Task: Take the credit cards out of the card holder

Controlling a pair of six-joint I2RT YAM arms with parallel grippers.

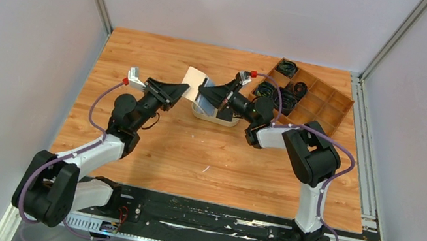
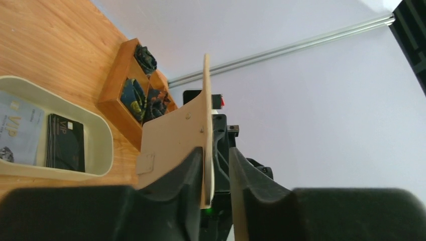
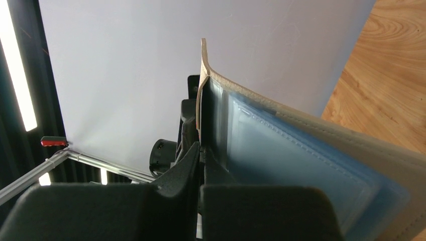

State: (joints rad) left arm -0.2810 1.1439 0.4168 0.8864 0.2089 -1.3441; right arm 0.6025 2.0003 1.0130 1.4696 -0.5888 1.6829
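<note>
The card holder [image 2: 171, 138] is up in the air between the two tools, over the cream dish [image 1: 219, 120] near the back of the table [image 1: 191, 156]. The right tool [image 3: 201, 150] is clamped tight on the holder's edge. The clear inner pockets spread out beside the right tool. The left tool [image 2: 217, 163] stands slightly parted around a beige leaf. The leaf runs upright, edge-on, between the fingers and lies against one finger [image 2: 186, 173], with a narrow gap to the other. In the dish below lie two cards side by side, a grey-blue card [image 2: 20, 128] and a black card [image 2: 65, 143]. A wooden tray [image 1: 326, 104] holding dark items sits at the table's far right corner.
</note>
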